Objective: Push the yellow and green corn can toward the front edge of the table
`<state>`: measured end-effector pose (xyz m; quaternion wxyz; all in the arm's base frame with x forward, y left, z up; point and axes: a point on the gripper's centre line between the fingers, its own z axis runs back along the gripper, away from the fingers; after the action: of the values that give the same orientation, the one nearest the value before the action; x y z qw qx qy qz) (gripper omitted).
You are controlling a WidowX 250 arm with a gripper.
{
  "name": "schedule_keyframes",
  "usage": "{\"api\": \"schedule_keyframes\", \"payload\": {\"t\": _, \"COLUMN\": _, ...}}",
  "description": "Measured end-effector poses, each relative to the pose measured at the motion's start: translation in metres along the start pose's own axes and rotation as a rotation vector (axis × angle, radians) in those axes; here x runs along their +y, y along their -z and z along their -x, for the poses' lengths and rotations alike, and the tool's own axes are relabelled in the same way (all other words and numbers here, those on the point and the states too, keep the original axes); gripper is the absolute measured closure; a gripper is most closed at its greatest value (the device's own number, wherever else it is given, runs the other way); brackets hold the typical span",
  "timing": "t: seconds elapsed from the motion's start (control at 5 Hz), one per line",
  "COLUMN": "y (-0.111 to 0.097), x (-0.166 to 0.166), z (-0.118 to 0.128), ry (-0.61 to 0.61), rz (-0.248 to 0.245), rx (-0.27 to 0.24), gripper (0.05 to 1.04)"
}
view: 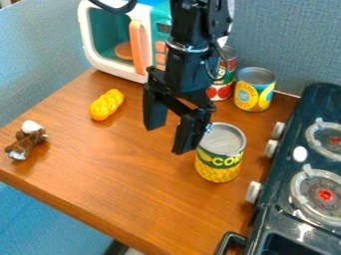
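We look down at a slant from above the near side of the desk, fairly close, facing the toy microwave and grey-blue partition, with the stove at the view's right.

Lettered corn can, lettered yellow-blue can, microwave digits

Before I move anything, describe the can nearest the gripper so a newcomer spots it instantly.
Find the dark toy stove at right. Left of its knobs, on the wooden table, stands an upright can with a green band over yellow kernels, beside the open gripper. It stands forward of the other two cans.
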<state>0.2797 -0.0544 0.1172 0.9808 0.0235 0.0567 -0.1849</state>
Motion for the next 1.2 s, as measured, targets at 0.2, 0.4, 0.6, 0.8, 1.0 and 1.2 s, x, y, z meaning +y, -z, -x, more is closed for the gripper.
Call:
{"api": "schedule_keyframes", "payload": {"t": 0.2, "y": 0.007, "x": -0.001, "z": 0.000, "ry": -0.001, "rz": 0.005, "rx": 0.026, "gripper": 0.082}}
{"api": "schedule_keyframes", "payload": {"t": 0.4, "y": 0.007, "x": -0.004, "z": -0.027, "ry": -0.001, "rz": 0.057, "rx": 0.043, "gripper": 0.082}}
{"api": "schedule_keyframes", "payload": {"t": 0.6, "y": -0.007, "x": -0.003, "z": -0.052, "ry": -0.051, "rz": 0.072, "rx": -0.020, "gripper": 0.082}}
{"api": "schedule_keyframes", "payload": {"t": 0.8, "y": -0.007, "x": 0.004, "z": -0.074, "ry": -0.118, "rz": 0.039, "rx": -0.084, "gripper": 0.082}}
{"api": "schedule_keyframes", "payload": {"t": 1.0, "y": 0.001, "x": 0.011, "z": -0.091, "ry": -0.167, "rz": 0.004, "rx": -0.134, "gripper": 0.082}}
{"api": "schedule_keyframes", "payload": {"t": 1.2, "y": 0.010, "x": 0.011, "z": -0.109, "ry": -0.229, "rz": -0.075, "rx": -0.205, "gripper": 0.082}}
